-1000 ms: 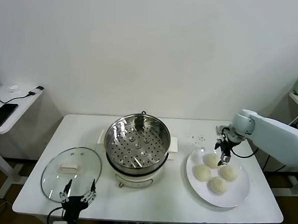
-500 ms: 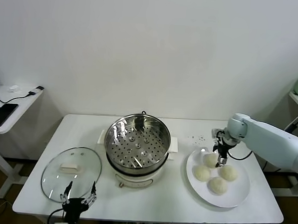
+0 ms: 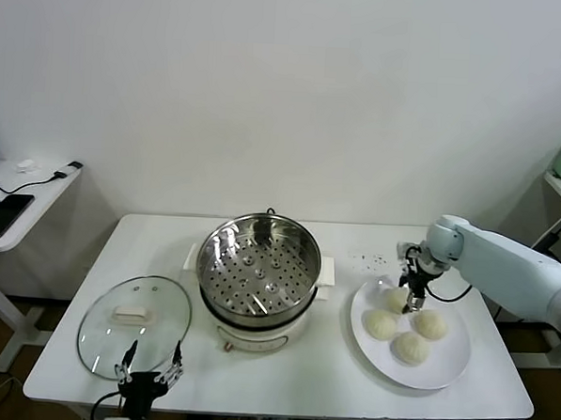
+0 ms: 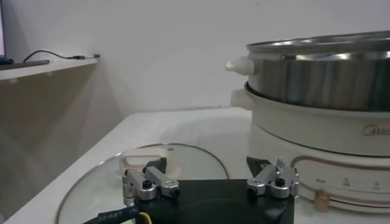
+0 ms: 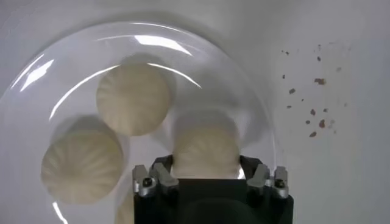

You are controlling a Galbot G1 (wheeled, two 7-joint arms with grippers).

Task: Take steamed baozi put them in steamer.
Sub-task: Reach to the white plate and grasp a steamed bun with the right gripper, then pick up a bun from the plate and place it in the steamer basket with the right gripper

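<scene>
Four cream-white baozi lie on a white plate (image 3: 447, 367) at the table's right: one at the far left (image 3: 393, 297), one at the near left (image 3: 380, 324), one at the right (image 3: 430, 324), one at the front (image 3: 411, 348). My right gripper (image 3: 412, 304) is low over the far-left baozi. In the right wrist view its open fingers (image 5: 206, 165) straddle that baozi (image 5: 206, 146), close to both its sides, and the baozi rests on the plate. The steel steamer (image 3: 261, 230) stands at the table's middle, its perforated tray bare. My left gripper (image 3: 147, 365) is open and parked at the front left edge.
The round glass lid (image 3: 133, 325) with a white handle lies flat left of the steamer, just beyond the left gripper (image 4: 210, 182). Dark crumbs (image 3: 370, 260) lie on the table behind the plate. A side table (image 3: 18, 196) stands at the far left.
My right gripper has moved a little left and down, from just above the far-left baozi to around it. The left arm has sunk slightly at the table edge.
</scene>
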